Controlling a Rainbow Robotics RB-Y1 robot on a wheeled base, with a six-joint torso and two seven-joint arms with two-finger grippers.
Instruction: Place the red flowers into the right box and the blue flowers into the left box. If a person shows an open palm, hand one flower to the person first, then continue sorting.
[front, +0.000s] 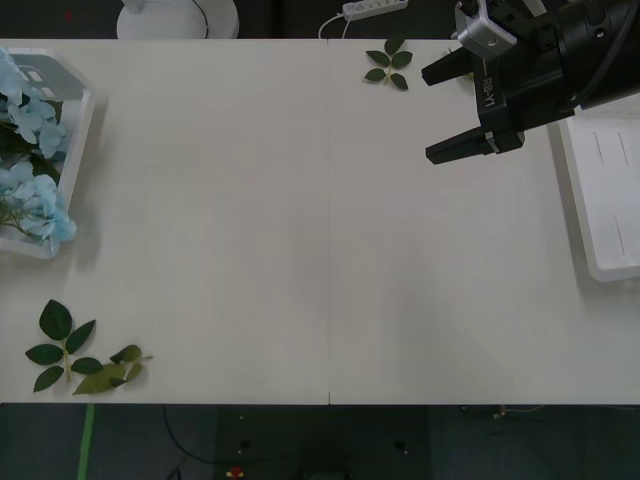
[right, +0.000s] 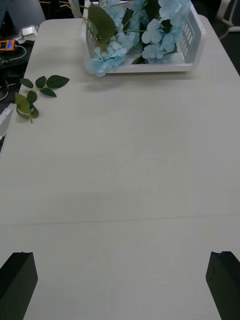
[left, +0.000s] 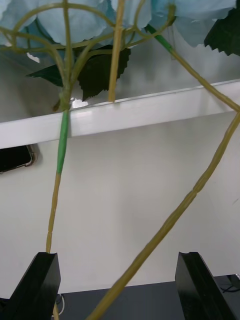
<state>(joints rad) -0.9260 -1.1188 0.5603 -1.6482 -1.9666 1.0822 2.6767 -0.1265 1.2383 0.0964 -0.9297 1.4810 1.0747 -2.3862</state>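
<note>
Black fingers (left: 40, 280) of the left gripper (left: 117, 285) stand wide, blue flowers' (left: 75, 22) stalks crossing between them over the left box (left: 125, 117) rim. Beside the right box (front: 610, 200), the right gripper (front: 440, 112) gapes empty; leaf sprigs (front: 80, 355) lie well clear.

You have two white boxes, the left box (front: 78, 130) and the right box (front: 610, 190), about three or four blue flowers (front: 35, 205) heaped in the left one, four loose leaf sprigs (front: 85, 355) on the table (front: 300, 240), and two black grippers, the right gripper (front: 450, 112) and the left gripper (left: 117, 285).
</note>
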